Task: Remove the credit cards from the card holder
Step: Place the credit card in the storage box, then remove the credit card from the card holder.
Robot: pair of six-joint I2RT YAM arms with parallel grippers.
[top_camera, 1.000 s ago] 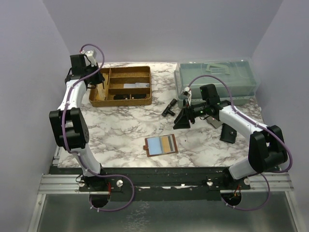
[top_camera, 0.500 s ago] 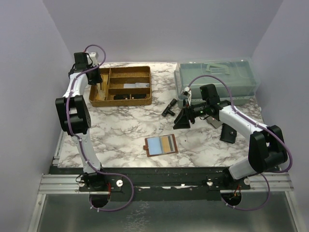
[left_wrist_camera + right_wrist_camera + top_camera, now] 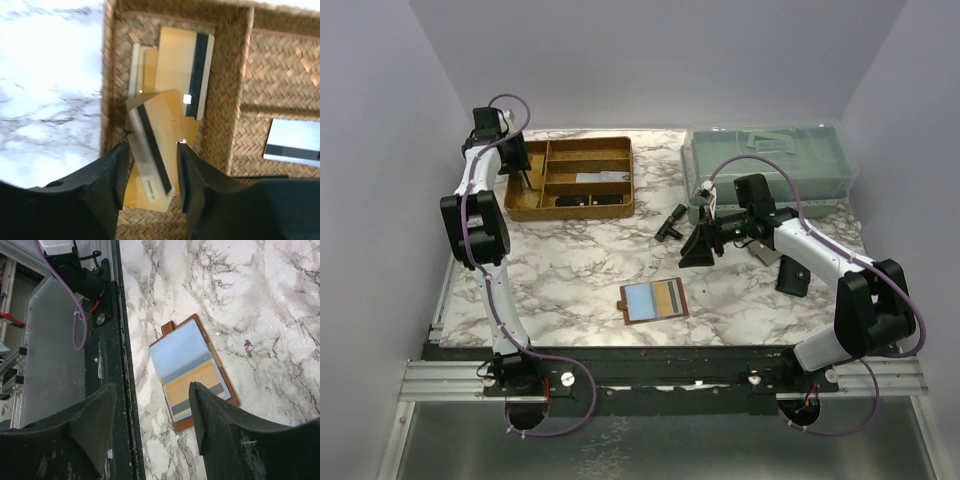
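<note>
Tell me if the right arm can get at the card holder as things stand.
Probably yes: the right gripper hangs open near the card holder, which lies open on the bare table with nothing between.

From the top view we look down and forward from above and behind both arm bases, taking in the whole marble tabletop (image 3: 570, 270). Our left wrist camera hangs close over the woven tray (image 3: 280, 65), looking down past the left tool (image 3: 152, 150). Our right wrist camera sits farther off, facing back toward the near edge. It shares the card holder (image 3: 168, 329) with the top view.
</note>
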